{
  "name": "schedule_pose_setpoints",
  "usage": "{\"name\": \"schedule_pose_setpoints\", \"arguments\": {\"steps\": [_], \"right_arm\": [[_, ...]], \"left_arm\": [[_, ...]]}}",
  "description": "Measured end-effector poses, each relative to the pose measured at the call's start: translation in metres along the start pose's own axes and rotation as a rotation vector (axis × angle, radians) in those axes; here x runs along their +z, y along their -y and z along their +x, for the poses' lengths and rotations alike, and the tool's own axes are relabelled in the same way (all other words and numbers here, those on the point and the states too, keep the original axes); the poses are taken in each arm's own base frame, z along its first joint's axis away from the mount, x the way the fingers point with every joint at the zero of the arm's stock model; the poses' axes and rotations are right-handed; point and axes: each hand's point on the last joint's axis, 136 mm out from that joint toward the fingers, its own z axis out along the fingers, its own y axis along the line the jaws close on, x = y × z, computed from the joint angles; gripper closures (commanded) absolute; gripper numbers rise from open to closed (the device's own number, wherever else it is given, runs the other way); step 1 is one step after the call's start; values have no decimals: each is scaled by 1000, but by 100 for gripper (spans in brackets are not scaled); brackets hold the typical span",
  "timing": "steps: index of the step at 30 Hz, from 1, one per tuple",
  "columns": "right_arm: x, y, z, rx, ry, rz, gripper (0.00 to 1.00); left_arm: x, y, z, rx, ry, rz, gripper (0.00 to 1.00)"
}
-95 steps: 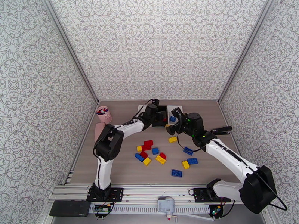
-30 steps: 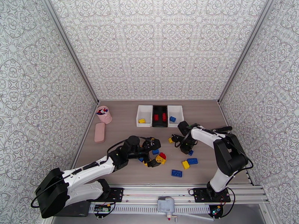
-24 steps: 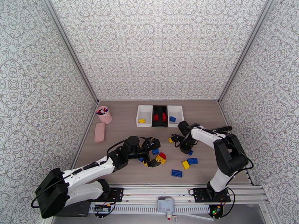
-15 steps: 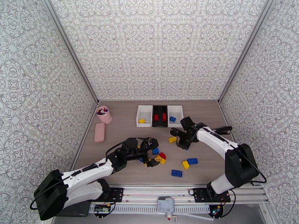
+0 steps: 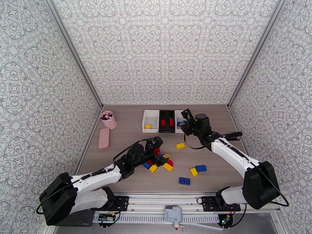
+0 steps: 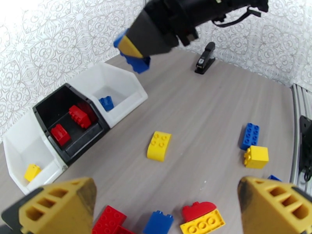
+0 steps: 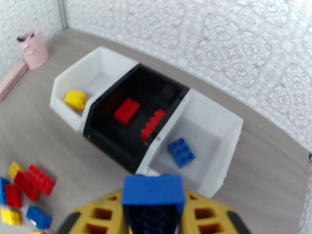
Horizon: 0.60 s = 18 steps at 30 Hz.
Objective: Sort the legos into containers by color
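The right fingers [image 7: 206, 217] pinch a blue brick [image 7: 153, 194] near the white bin [image 7: 224, 153]. The left fingers [image 6: 58, 203] gape wide, holding nothing, over loose bricks [image 6: 201, 217] on the counter [image 6: 195, 114].

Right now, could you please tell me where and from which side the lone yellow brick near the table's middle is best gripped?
Probably across the two long flat sides of the yellow brick, coming straight down from above. It lies studs up with bare table all round, and one end looks rounded, so the ends would likely slip.
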Motion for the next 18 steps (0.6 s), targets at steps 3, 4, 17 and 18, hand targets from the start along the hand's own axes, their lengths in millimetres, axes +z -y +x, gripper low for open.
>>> {"name": "schedule_pose_setpoints", "arguments": {"steps": [3,4,17,18], "right_arm": [[30,11,0,34,-7,36,74],[41,15,2,44,-12,46,75],[128,60,22,187,-59,197,76],[132,62,25,196,-64,203,76]], "left_arm": [[5,-3,6,-5,-15,-13,0],[6,-3,7,-6,-16,-17,0],[9,-7,7,-4,-17,-35,0],[9,-7,7,-4,-19,-36,0]]}}
